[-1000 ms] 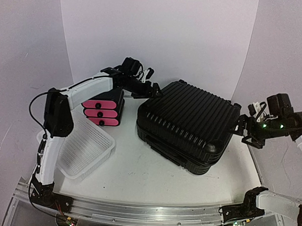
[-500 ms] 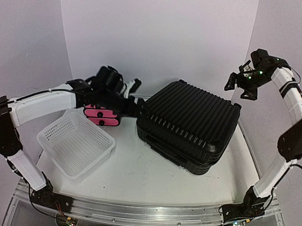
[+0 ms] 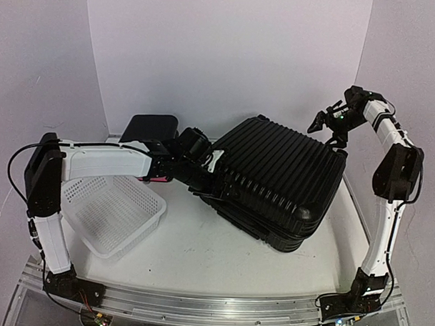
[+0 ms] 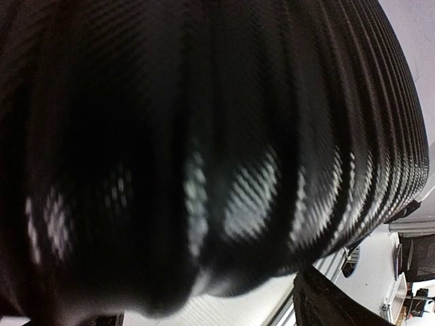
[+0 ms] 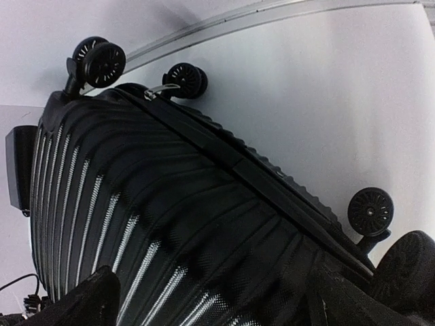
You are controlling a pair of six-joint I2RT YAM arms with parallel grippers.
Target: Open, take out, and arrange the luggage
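Observation:
The luggage (image 3: 278, 176) is a large black ribbed suitcase lying flat and closed on the table. My left gripper (image 3: 217, 179) is pressed against its left side. In the left wrist view the blurred shell (image 4: 224, 149) fills the frame, and one finger (image 4: 326, 299) sits far out at the lower right, so the jaws stand open. My right gripper (image 3: 323, 124) hangs open above the back right corner. Its wrist view looks down on the ribbed lid (image 5: 156, 224), the zip seam and the wheels (image 5: 102, 61), and its fingers (image 5: 92, 299) are wide apart with nothing held.
A white mesh basket (image 3: 112, 213) sits at the front left under my left arm. A black box (image 3: 151, 126) with pink drawers stands behind that arm, mostly hidden. White backdrop walls close in the back and sides. A metal rail (image 3: 212, 309) runs along the near edge.
My left arm swung from the drawer box down and toward the near edge to the luggage's left side. My right arm moved from the luggage's right side to above its back right corner.

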